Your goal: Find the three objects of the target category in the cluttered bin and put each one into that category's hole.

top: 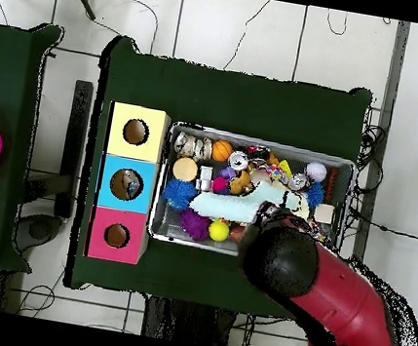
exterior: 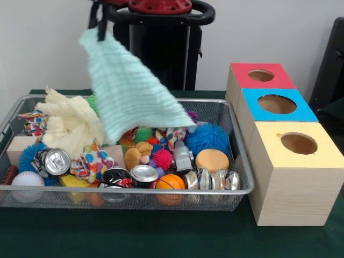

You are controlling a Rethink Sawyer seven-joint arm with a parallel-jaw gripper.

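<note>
One mint cloth (exterior: 131, 88) hangs clear above the wire bin (exterior: 236, 156), pinched at its top corner by the gripper (exterior: 100, 24).

Held by a single corner, the cloth drapes freely, its lower tip just reaching the clutter, so a sideways carry would likely not drag the toys along. Beside the bin stand three boxes: the yellow-topped box (exterior: 293, 141) nearest its front rim, the blue-topped box (exterior: 277, 105) behind that, the red-topped box (exterior: 262, 76) farthest back, each hole open. A cream cloth (exterior: 67, 121) lies at the bin's opposite end, beyond the hanging cloth.
</note>
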